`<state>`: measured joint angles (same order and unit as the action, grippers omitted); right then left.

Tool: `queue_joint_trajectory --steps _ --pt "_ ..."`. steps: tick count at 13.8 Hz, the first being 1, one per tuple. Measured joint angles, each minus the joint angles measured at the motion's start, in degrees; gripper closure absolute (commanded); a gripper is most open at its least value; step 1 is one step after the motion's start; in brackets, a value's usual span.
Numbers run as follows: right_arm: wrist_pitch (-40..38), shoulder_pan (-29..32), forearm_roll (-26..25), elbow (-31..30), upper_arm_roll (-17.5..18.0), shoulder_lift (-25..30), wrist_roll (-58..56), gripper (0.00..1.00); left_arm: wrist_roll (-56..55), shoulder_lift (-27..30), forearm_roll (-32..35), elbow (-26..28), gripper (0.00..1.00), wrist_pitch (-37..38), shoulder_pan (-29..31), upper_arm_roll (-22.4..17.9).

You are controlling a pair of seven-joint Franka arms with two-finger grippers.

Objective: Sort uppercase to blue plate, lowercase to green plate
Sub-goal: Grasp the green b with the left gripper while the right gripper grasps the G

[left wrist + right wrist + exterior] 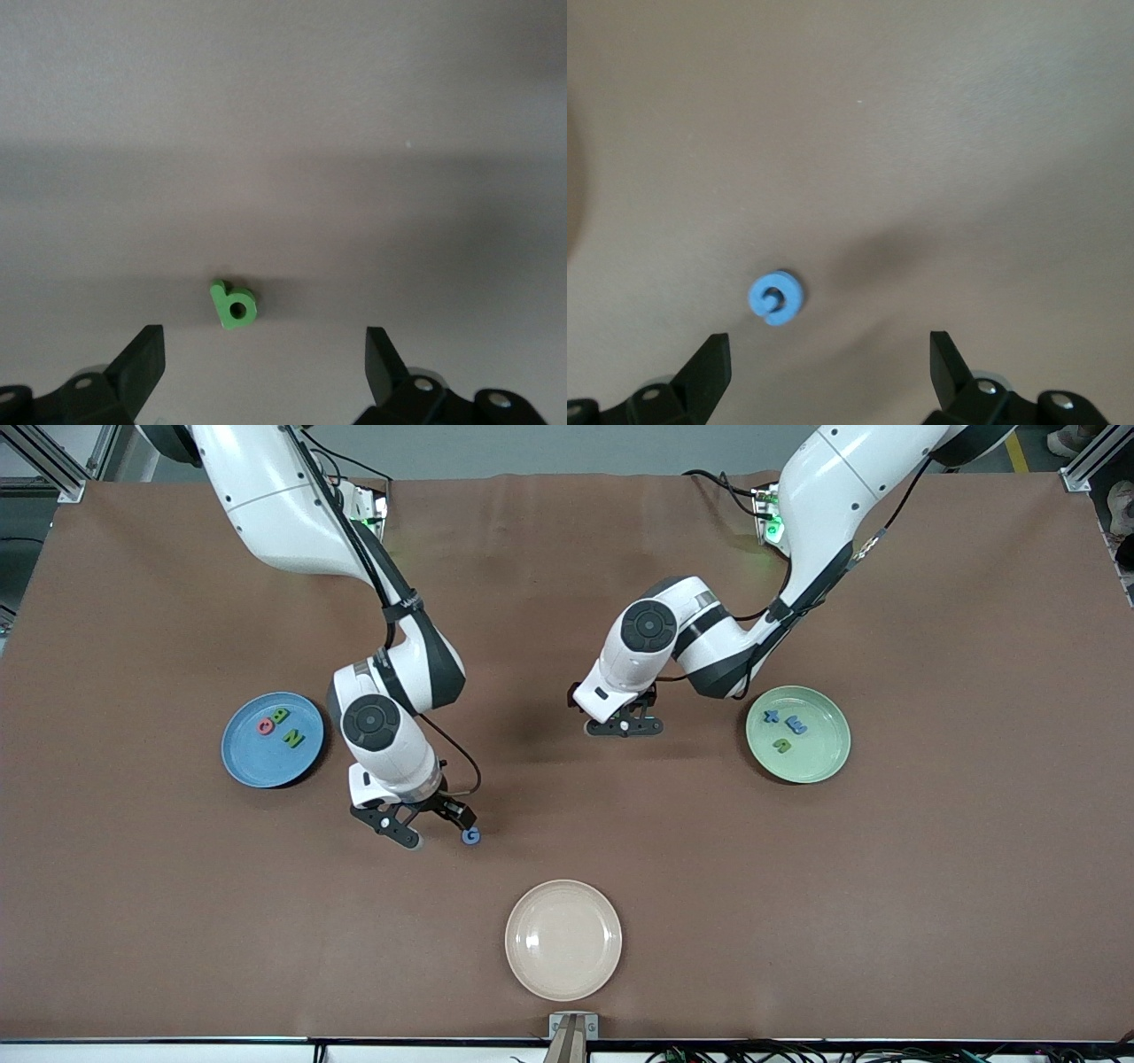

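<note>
Blue G lying loose on the mat, both grippers spread wide

Blue G [471, 835] is lying flat on the brown table [797, 921], between the blue plate [244, 766] and the cream plate [563, 957], touching neither. Right gripper [431, 831] is hanging low just beside it, fingers spread wide and holding nothing. Blue plate is carrying a red-pink round letter [266, 727], green B [280, 714] and green N [293, 738]. Green plate [819, 766] is carrying a blue x [772, 716], blue m [797, 726] and green n [781, 745]. Left gripper [625, 726] is hovering over bare table near the green plate, fingers also wide and empty; its wrist camera is showing a small green p/d-like letter [233, 304] lying on the table below.
</note>
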<state>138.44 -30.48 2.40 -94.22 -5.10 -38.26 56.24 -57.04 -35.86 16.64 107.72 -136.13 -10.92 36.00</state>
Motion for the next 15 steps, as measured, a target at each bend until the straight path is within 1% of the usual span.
queue_joint_trajectory --steps 3,6,9,13,15 --pt "-0.01 -1.38 0.00 4.56 0.01 -3.82 4.79 0.03 -3.06 -0.48 0.52 -0.28 0.02 -0.69 -5.05 -4.87" --pt "-0.06 -1.79 0.00 7.39 -0.06 -6.84 6.03 0.03 -5.44 -1.55 1.30 -0.29 0.09 -2.32 -8.07 -7.80" --pt "-0.33 -1.76 0.00 9.73 -0.38 -9.12 6.07 0.06 -7.79 -2.86 4.02 -0.31 0.15 -3.24 -8.44 -8.78" --pt "-3.79 -1.74 -0.01 13.49 -0.60 -11.45 6.08 0.16 -8.67 -3.85 4.69 -0.32 0.27 -4.27 -8.44 -8.85" --pt "-4.71 -1.69 -0.04 14.33 -0.77 -11.79 6.09 0.20 -8.69 -3.85 4.69 -0.32 0.33 -4.28 -8.44 -8.86"
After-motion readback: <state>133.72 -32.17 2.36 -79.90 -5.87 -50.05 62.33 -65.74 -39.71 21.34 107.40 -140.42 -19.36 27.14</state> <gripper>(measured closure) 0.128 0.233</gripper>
